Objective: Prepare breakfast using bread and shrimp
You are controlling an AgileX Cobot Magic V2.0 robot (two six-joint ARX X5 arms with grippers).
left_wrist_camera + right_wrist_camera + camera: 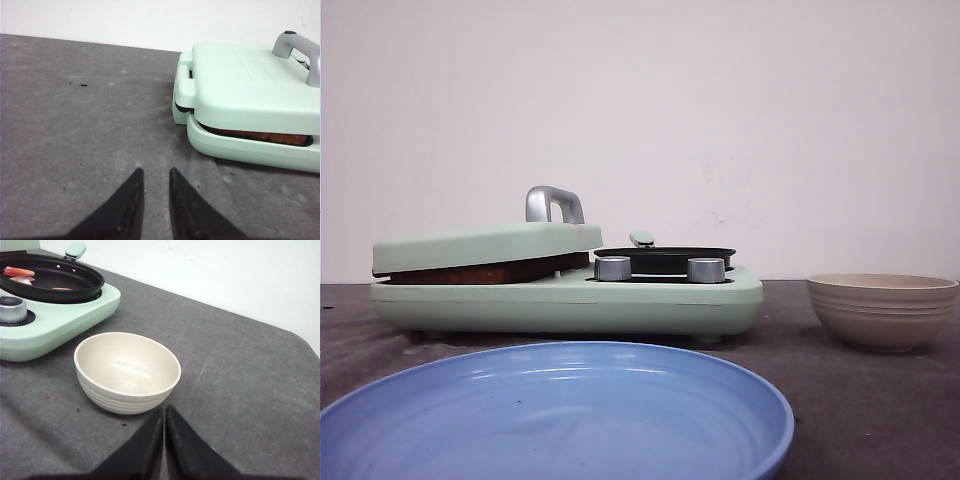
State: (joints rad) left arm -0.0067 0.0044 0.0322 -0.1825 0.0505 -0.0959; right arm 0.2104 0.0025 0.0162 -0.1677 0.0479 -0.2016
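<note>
The bread shows only as a brown toasted edge in the slot between the lid and base of the mint-green breakfast maker; that edge also shows in the front view. Orange-red and whitish shrimp pieces lie in the maker's black pan. My left gripper hovers over bare table beside the maker's lid end, slightly open, nothing between its fingers. My right gripper is shut and empty, its tips just short of the empty beige ribbed bowl. Neither gripper appears in the front view.
A large blue plate sits at the table's front. The beige bowl stands to the right of the maker. A metal handle rises from the lid, and two silver knobs face forward. Grey table lies left of the maker.
</note>
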